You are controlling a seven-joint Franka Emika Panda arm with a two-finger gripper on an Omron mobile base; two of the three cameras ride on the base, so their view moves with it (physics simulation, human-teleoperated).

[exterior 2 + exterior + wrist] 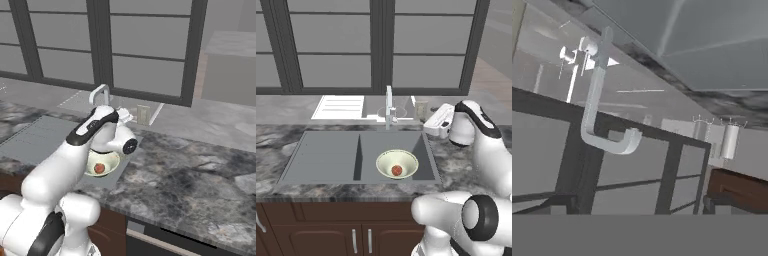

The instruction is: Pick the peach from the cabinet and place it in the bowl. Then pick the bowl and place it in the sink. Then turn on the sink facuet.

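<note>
The reddish-orange peach point(397, 170) point(99, 168) lies inside the pale cream-green bowl point(383, 160) point(111, 164). The bowl stands in the right basin of the grey two-basin sink point(326, 155) point(35, 135). The silver sink faucet point(389, 107) point(98, 93) rises behind the right basin. My gripper point(427, 125) point(125, 117) hovers just right of the faucet at spout height, open and holding nothing. In the rolled hand view the faucet point(594, 100) curves across the left, with the sink point(712, 45) at the top. A dark brown cabinet corner point(739, 187) shows at the lower right.
A white drainboard point(338, 106) lies behind the left basin. A small pale wall switch plate sits right of the faucet, close to my hand. The marbled counter point(200, 175) stretches right. Brown cupboards with silver handles point(331, 235) sit below, and dark-framed windows point(381, 45) run behind.
</note>
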